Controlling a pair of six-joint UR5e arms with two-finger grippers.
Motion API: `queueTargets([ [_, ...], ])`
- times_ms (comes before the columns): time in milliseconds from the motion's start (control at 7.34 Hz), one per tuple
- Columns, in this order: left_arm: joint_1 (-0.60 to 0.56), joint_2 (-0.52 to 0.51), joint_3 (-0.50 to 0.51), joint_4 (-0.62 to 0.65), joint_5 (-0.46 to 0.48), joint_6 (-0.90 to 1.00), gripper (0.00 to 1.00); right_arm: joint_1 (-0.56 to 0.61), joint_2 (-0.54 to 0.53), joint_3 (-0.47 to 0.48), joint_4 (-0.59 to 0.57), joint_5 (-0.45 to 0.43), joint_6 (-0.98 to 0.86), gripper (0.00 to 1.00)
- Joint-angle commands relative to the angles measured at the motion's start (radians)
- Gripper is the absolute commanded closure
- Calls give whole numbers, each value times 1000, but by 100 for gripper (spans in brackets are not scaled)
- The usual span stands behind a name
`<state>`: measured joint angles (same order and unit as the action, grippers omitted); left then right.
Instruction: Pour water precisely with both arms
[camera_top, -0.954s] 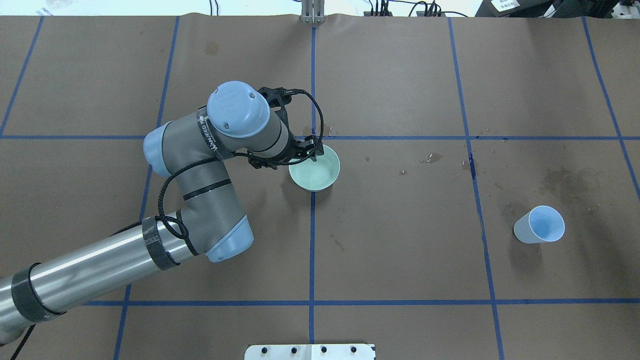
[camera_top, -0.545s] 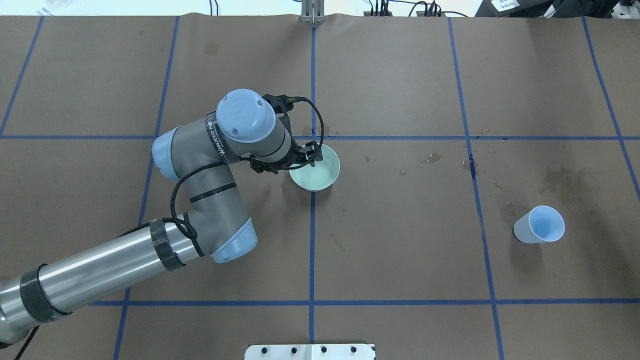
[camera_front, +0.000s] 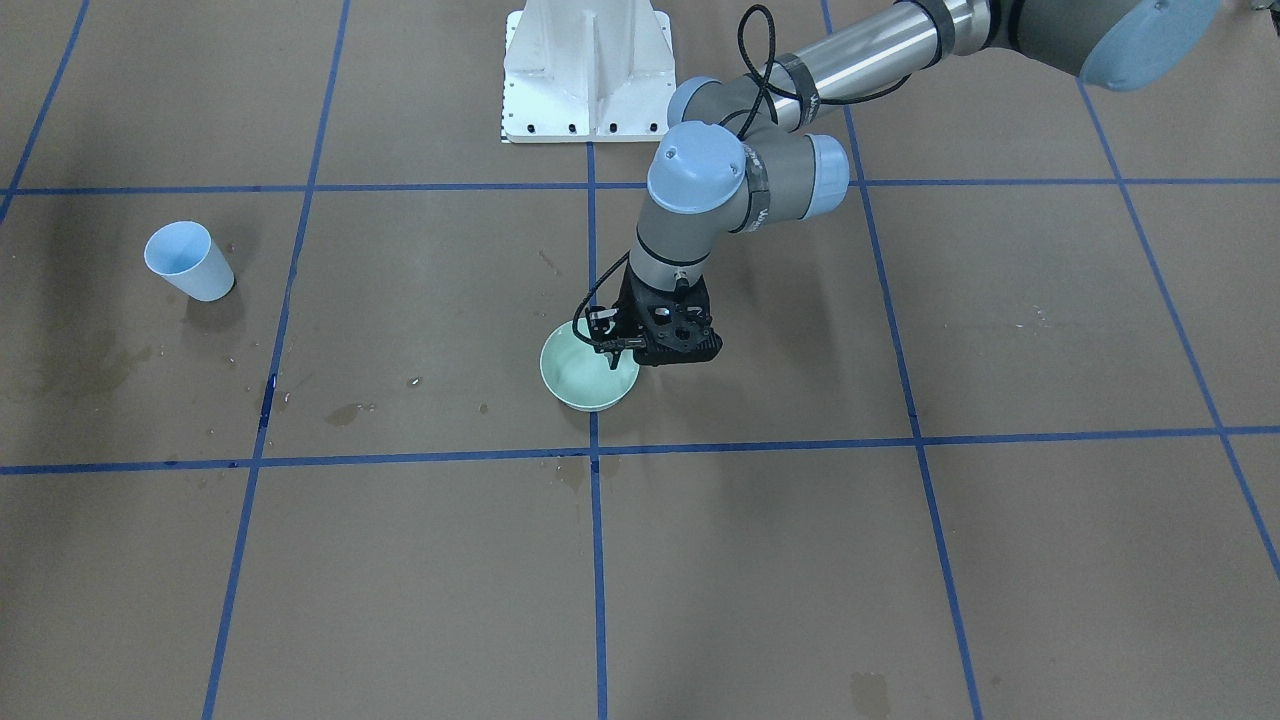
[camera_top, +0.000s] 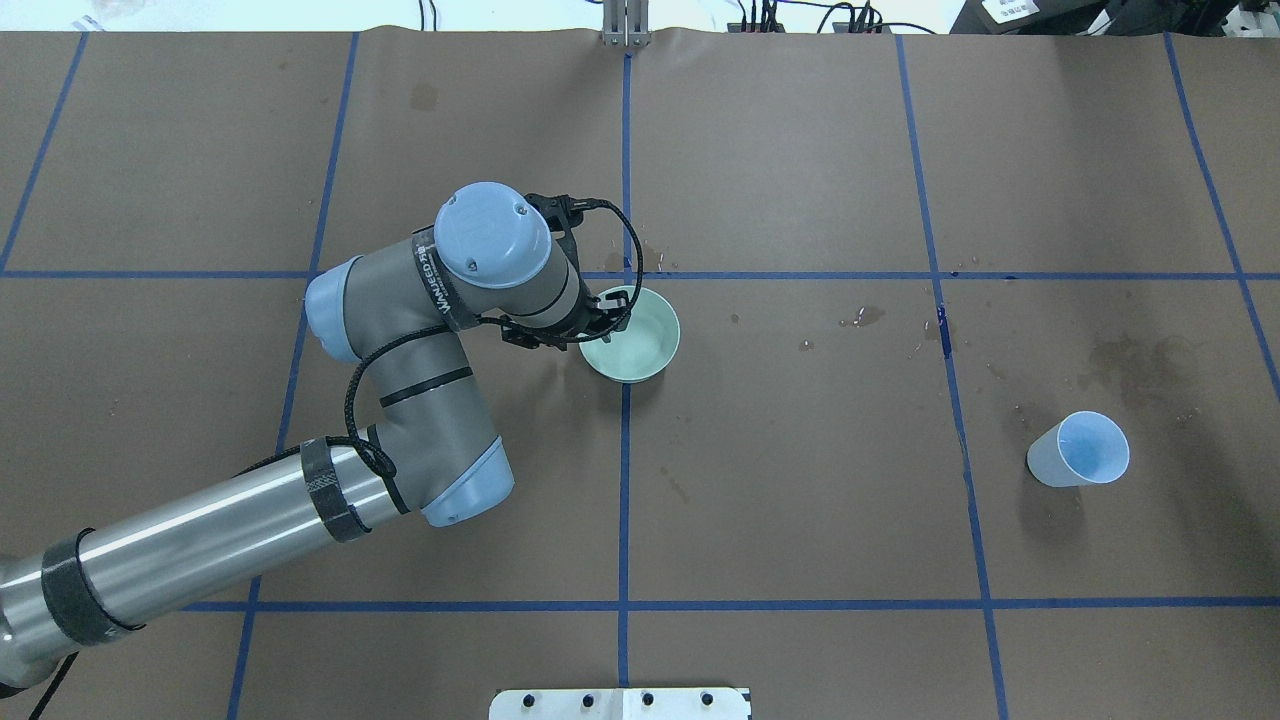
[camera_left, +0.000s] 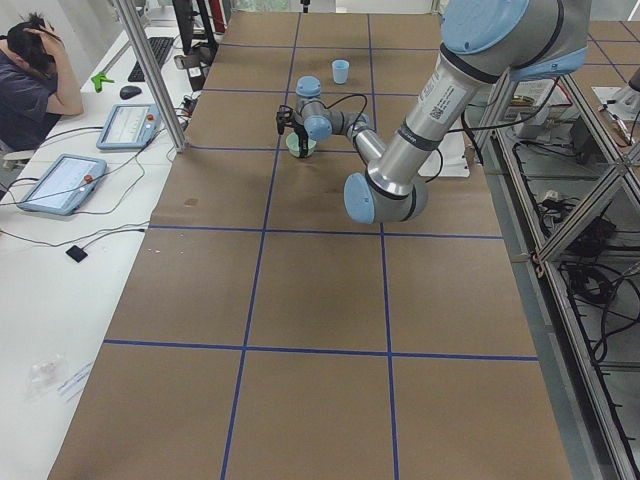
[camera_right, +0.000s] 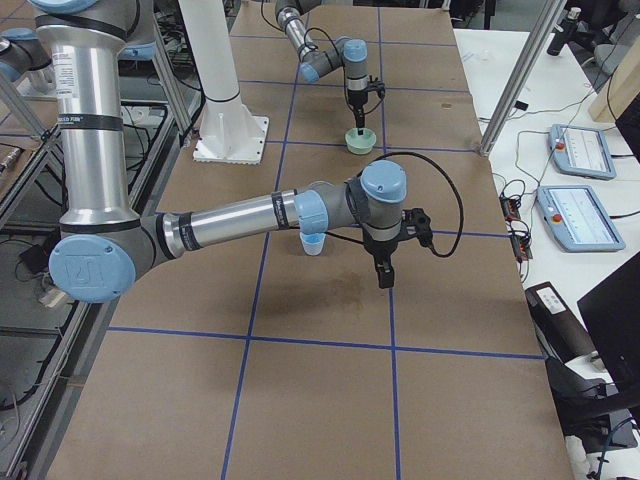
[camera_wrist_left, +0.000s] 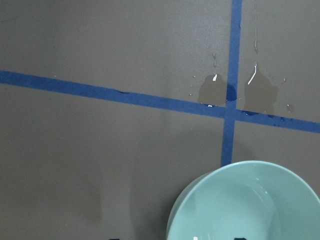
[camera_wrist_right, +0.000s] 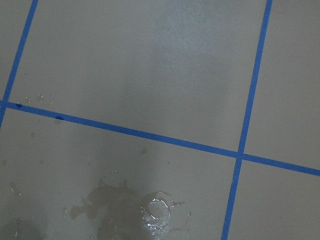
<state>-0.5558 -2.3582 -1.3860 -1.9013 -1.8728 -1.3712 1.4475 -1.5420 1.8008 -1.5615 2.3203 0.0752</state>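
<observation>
Two arms work over the brown paper. The left arm (camera_top: 200, 540) reaches to the one mint-green bowl (camera_top: 645, 350) at the table's middle. The left gripper (camera_top: 610, 312) points down at the bowl's left rim, its fingers spread apart, one inside the rim and one outside, clamping nothing. One light blue cup (camera_top: 1078, 450) stands upright far to the right, well apart from the bowl. The right arm (camera_right: 240, 215) shows mainly in the right side view. The right gripper (camera_right: 384, 275) hangs over the paper, and I cannot tell how its fingers stand. The water (camera_wrist_right: 157, 212) glistens as a small puddle and scattered drops on the paper below it.
</observation>
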Motion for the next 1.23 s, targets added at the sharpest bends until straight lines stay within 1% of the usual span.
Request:
queueTargets([
  [0, 1, -1, 15, 2, -2, 3, 47, 7, 3, -12, 0, 19, 0, 0],
  [136, 1, -3, 15, 2, -2, 1, 58, 7, 6, -18, 0, 19, 0, 0],
  [272, 1, -4, 13, 5, -3, -3, 75, 7, 17, -29, 0, 19, 0, 0],
  [409, 1, -10, 12, 16, -3, -3, 96, 8, 17, -31, 0, 19, 0, 0],
  [545, 1, -10, 10, 19, -3, -3, 100, 10, 17, -31, 0, 19, 0, 0],
  [681, 1, -10, 5, 21, -3, -3, 100, 10, 17, -34, 0, 19, 0, 0],
  [817, -3, -12, -8, 50, -21, 1, 100, 10, 17, -38, 0, 21, 0, 0],
  [1090, -79, -4, -98, 140, -110, 8, 100, 25, 16, -52, 1, 25, -32, 0],
])
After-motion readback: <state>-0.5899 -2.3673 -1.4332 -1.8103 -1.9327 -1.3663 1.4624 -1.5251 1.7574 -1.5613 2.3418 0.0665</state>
